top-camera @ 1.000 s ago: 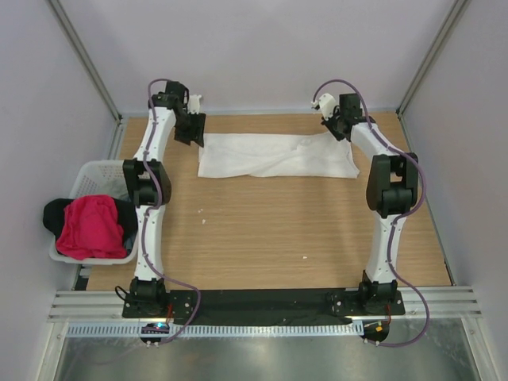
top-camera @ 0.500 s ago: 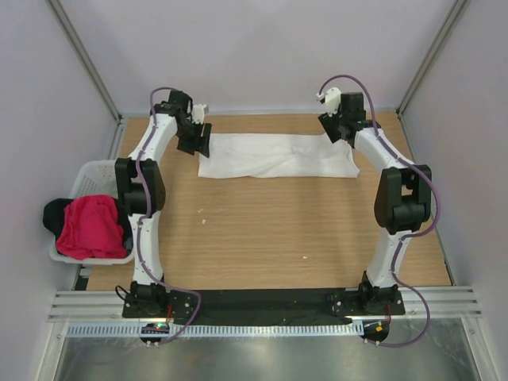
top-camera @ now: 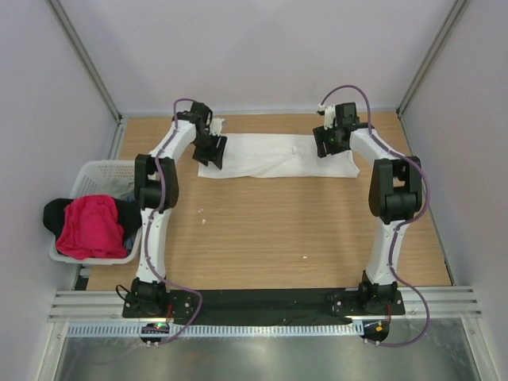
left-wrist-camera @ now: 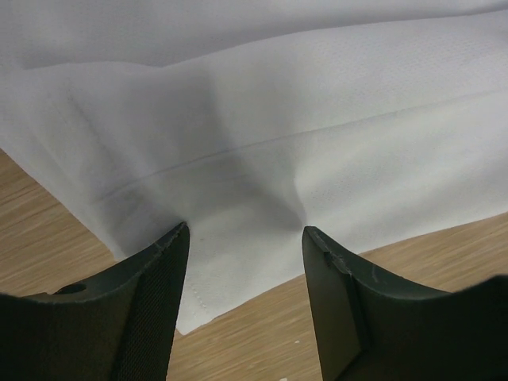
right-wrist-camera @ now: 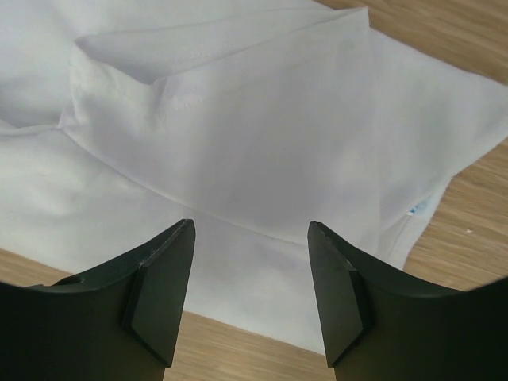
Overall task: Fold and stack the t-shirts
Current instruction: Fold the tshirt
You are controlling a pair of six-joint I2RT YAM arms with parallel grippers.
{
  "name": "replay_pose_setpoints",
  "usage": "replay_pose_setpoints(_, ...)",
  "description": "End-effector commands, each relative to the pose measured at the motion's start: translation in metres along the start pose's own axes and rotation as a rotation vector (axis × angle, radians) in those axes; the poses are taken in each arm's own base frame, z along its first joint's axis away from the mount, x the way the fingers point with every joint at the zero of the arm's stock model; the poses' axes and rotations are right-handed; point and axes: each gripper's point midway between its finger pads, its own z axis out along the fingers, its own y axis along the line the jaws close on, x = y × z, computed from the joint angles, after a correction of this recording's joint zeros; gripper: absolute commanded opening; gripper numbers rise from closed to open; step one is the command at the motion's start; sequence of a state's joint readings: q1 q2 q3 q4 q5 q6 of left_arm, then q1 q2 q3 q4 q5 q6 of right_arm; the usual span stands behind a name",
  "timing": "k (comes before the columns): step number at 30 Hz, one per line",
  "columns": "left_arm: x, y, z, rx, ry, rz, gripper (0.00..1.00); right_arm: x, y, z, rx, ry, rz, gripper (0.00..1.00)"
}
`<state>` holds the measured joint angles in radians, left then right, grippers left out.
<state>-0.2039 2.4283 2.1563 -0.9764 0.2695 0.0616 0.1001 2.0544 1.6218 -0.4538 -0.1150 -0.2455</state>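
The white t-shirt point(top-camera: 274, 155) is laid out pretty flat on the tabletop point(top-camera: 262, 230), its left edge straddled by the left pincer point(left-wrist-camera: 244, 234), spread wide, and its right end framed by the right pincer point(right-wrist-camera: 250, 230), spread just as wide.

left arm point(top-camera: 149, 238), right arm point(top-camera: 382, 246): white links, black joints, purple cables point(top-camera: 347, 86); gripper fingers point(left-wrist-camera: 151, 309) matte black.

No readable text, labels or numbers anywhere.
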Motion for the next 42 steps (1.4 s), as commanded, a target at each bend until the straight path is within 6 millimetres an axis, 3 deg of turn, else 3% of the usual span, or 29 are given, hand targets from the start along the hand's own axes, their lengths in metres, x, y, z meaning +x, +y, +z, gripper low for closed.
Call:
replay_pose_setpoints(1,-0.014,0.018,-0.008,-0.087,-0.043,0.029,0.61,-0.013,-0.001,0.004,-0.035,-0.018,0.076,0.65)
replay_pose_setpoints(9,0.025,0.020,-0.008,-0.111,0.057,0.020,0.58,0.014,0.009,0.029,-0.089,0.067,0.120,0.64)
replay_pose_setpoints(15,0.059,0.001,-0.015,-0.103,0.138,0.052,0.56,0.017,0.001,0.045,-0.060,0.094,0.128,0.64)
replay_pose_setpoints(16,0.062,-0.005,-0.016,-0.102,0.139,0.062,0.56,0.010,-0.003,0.047,-0.042,0.080,0.123,0.64)
replay_pose_setpoints(17,0.080,-0.009,-0.013,-0.094,0.181,0.055,0.55,0.011,-0.005,0.053,-0.040,0.085,0.121,0.64)
replay_pose_setpoints(19,0.088,-0.022,-0.023,-0.088,0.176,0.074,0.55,0.009,-0.006,0.058,-0.040,0.093,0.119,0.64)
replay_pose_setpoints(21,0.111,-0.034,-0.022,-0.082,0.225,0.089,0.55,0.001,-0.008,0.067,-0.043,0.085,0.121,0.64)
replay_pose_setpoints(23,0.115,-0.043,-0.032,-0.089,0.206,0.099,0.55,-0.013,-0.010,0.071,-0.037,0.055,0.114,0.64)
replay_pose_setpoints(25,0.134,-0.055,-0.036,-0.095,0.230,0.113,0.55,-0.021,-0.014,0.081,-0.027,0.036,0.112,0.64)
replay_pose_setpoints(27,0.133,-0.067,-0.043,-0.101,0.216,0.153,0.55,-0.033,-0.018,0.080,-0.013,0.009,0.105,0.64)
replay_pose_setpoints(29,0.123,-0.076,-0.060,-0.116,0.173,0.207,0.55,-0.051,-0.024,0.070,0.012,-0.033,0.099,0.64)
replay_pose_setpoints(30,0.112,-0.079,-0.068,-0.135,0.143,0.244,0.55,-0.066,-0.026,0.054,0.019,-0.070,0.093,0.64)
replay_pose_setpoints(32,0.095,-0.080,-0.084,-0.159,0.087,0.281,0.55,-0.075,-0.027,0.035,0.025,-0.096,0.107,0.64)
replay_pose_setpoints(33,0.080,-0.080,-0.093,-0.172,0.047,0.318,0.56,-0.089,-0.026,0.013,0.024,-0.134,0.118,0.64)
replay_pose_setpoints(35,0.070,-0.074,-0.101,-0.215,0.027,0.360,0.57,-0.081,-0.022,-0.001,0.002,-0.124,0.175,0.64)
replay_pose_setpoints(39,0.065,-0.059,-0.097,-0.268,0.054,0.459,0.57,-0.061,-0.013,-0.031,-0.059,-0.093,0.301,0.64)
replay_pose_setpoints(42,0.070,-0.052,-0.086,-0.273,0.099,0.516,0.56,-0.024,0.001,-0.038,-0.103,-0.016,0.381,0.64)
